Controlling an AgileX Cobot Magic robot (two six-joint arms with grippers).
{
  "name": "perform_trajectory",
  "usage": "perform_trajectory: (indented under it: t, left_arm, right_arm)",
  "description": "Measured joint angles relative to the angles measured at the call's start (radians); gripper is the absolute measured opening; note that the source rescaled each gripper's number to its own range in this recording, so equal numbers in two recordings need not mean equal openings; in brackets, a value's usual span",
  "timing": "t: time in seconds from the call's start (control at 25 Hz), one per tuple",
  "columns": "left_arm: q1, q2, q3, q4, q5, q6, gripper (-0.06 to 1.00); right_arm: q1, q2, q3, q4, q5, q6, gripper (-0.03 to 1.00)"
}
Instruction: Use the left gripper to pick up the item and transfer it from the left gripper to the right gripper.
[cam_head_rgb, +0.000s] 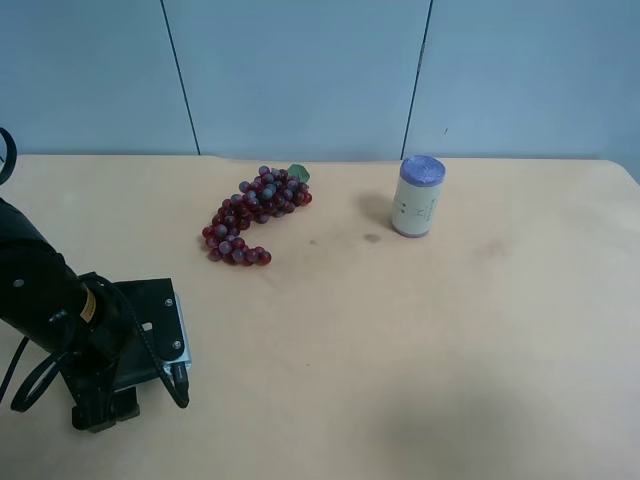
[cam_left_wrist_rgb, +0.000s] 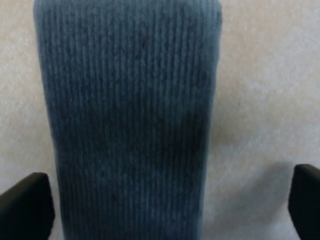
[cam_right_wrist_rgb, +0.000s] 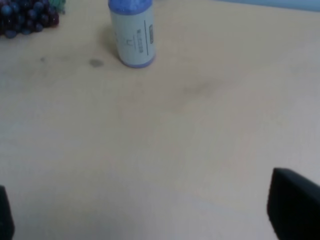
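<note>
Lying flat on the tan surface (cam_head_rgb: 450, 350), the item (cam_left_wrist_rgb: 130, 115) occupies the space between the fingers (cam_left_wrist_rgb: 25, 207) of the left gripper (cam_left_wrist_rgb: 162, 205). In the left wrist view the item appears as a dark blue-green block with a fine ribbed texture and rounded far corners. The fingers stand apart, one on each long side of the item. One finger is just beside the item's edge, and contact there cannot be confirmed. The other finger is clearly separated from the opposite edge by bare surface. In the exterior high view the left gripper points down at the surface, well apart from the can (cam_head_rgb: 417, 197), toward that view's lower left of the can. The arm's black body, yellow label (cam_head_rgb: 88, 308) and looping cables (cam_head_rgb: 25, 385) hide the item in that view. The can, white with a purple lid, stands upright. The grape bunch (cam_head_rgb: 255, 215) lies near the can, on the side of the can that faces the left gripper, without touching it. The right gripper (cam_right_wrist_rgb: 150, 210) hangs above bare surface, with the can upright ahead of it and the grape bunch off to one side of the can. Its fingers (cam_right_wrist_rgb: 292, 205) are spread wide, and nothing lies between them.
</note>
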Motion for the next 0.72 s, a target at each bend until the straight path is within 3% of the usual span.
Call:
perform_trajectory:
  t: [0.24,0.4,0.72]
  left_arm:
    - [0.0,0.0,0.0,0.0,0.0,0.0,0.28]
    - [0.0,0.0,0.0,0.0,0.002,0.001,0.03]
    - [0.0,0.0,0.0,0.0,0.003,0.003,0.0]
  right_arm:
    - [0.0,0.0,0.0,0.0,0.0,0.0,1.0]
    - [0.0,0.0,0.0,0.0,0.0,0.0,1.0]
    - [0.0,0.0,0.0,0.0,0.0,0.0,1.0]
